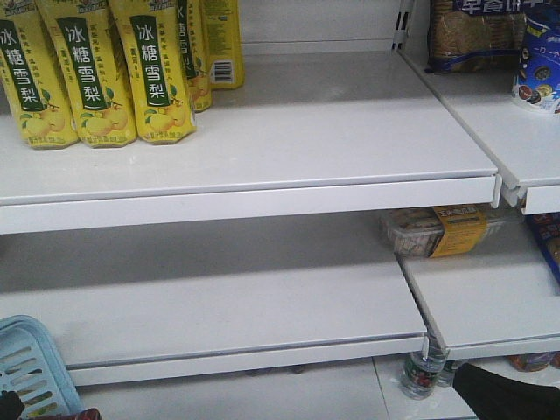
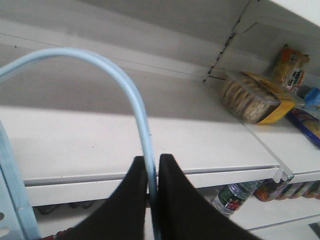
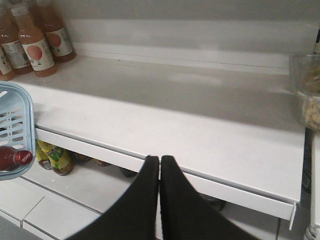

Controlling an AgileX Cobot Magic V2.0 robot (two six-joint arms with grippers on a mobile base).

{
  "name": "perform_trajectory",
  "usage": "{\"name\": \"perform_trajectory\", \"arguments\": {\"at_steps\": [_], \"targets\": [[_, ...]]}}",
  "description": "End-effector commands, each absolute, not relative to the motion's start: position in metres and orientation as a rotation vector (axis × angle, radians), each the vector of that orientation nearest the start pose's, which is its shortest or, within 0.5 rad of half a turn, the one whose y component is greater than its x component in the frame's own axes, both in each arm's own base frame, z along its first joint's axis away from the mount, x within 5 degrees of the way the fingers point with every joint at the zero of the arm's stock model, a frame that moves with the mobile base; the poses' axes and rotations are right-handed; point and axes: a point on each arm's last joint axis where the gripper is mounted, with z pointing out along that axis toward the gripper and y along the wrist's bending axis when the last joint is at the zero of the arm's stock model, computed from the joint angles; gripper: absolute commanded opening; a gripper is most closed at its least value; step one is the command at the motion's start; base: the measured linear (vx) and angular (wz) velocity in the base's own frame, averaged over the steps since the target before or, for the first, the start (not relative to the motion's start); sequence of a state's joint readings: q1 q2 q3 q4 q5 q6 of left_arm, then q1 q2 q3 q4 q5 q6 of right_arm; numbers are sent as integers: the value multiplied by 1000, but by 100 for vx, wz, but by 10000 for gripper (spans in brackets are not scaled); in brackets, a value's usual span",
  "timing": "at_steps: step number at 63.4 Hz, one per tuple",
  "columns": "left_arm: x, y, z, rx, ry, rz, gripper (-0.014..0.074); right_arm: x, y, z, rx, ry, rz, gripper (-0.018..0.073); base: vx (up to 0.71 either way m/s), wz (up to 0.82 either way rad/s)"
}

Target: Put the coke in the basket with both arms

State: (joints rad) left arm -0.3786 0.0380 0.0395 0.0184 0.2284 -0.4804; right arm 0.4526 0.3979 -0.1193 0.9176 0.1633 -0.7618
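The left end effector (image 2: 153,175) is clamped on the thin blue handle (image 2: 135,100) of the light, flexing basket (image 3: 15,125) at lower left, the right end effector (image 3: 159,167) is pressed closed and empty, and no coke can is clearly visible.

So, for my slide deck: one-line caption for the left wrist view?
Left gripper shut on the light blue basket handle, facing white store shelves.
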Motion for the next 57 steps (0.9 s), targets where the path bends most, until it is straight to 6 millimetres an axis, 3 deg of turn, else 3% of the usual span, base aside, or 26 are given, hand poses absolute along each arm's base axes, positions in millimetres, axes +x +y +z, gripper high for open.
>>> {"name": "perform_trajectory", "arguments": {"at_steps": [1, 24, 44, 57], "targets": [[57, -21, 189, -1, 1684, -548, -6, 81, 49, 226, -332, 1814, 514, -2, 0, 0], [57, -21, 189, -1, 1682, -531, -6, 81, 49, 226, -332, 1814, 514, -2, 0, 0], [60, -9, 188, -126, 1670, -358, -6, 81, 49, 226, -334, 1815, 515, -2, 0, 0], [60, -6, 188, -56, 1663, -207, -6, 81, 49, 226, -334, 1815, 515, -2, 0, 0]]}}
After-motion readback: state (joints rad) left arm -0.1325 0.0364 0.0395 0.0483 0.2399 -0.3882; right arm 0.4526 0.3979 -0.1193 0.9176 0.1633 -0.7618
